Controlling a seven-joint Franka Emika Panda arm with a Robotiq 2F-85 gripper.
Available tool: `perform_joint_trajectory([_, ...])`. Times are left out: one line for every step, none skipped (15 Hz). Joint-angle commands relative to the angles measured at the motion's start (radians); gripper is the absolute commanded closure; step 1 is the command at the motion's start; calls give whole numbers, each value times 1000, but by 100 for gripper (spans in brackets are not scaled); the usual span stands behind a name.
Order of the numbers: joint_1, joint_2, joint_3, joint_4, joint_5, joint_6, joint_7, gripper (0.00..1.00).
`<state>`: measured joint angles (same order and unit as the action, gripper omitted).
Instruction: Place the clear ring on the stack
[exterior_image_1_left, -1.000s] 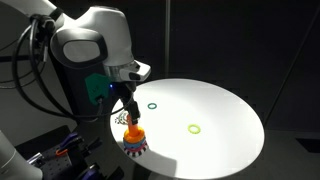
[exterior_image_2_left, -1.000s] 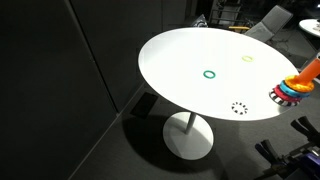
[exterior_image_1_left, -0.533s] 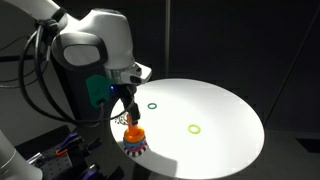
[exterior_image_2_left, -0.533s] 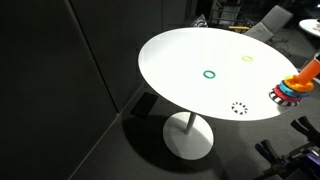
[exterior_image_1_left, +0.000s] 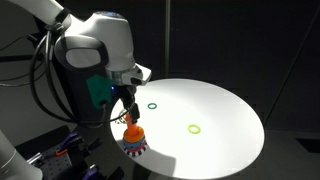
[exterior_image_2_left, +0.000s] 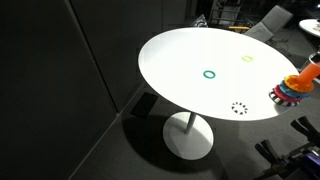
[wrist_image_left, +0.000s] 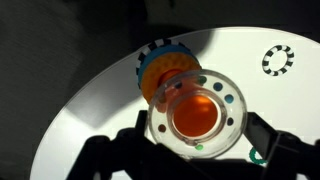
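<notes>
Clear ring (wrist_image_left: 278, 60) held between pincer's fingers | pincer over stack (wrist_image_left: 165, 70), orange top seen through ring | advice: centre ring over stack

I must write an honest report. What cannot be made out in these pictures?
- The stack: cut off by the right edge in an exterior view.
- The clear ring: not made out in the claw in an exterior view; being clear may hide it.
- The claw: fingertips too small and dark in an exterior view.
</notes>
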<state>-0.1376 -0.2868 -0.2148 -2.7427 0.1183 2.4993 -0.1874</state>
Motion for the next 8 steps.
perform_joint_trajectory([-16, 24, 32, 32, -67, -15, 47, 30])
perform_joint_trajectory([-23, 27, 46, 37, -103, -19, 74, 30])
perform_joint_trajectory([-34, 30, 65, 43, -153, -23, 113, 30])
perform_joint_trajectory([-41, 31, 80, 50, -197, -29, 145, 30])
perform_joint_trajectory([-46, 30, 94, 55, -237, -33, 177, 30])
perform_joint_trajectory([-47, 27, 105, 59, -266, -39, 197, 30])
perform_joint_trajectory([-44, 26, 112, 61, -286, -41, 211, 30])
perform_joint_trajectory([-40, 26, 115, 63, -294, -43, 214, 30])
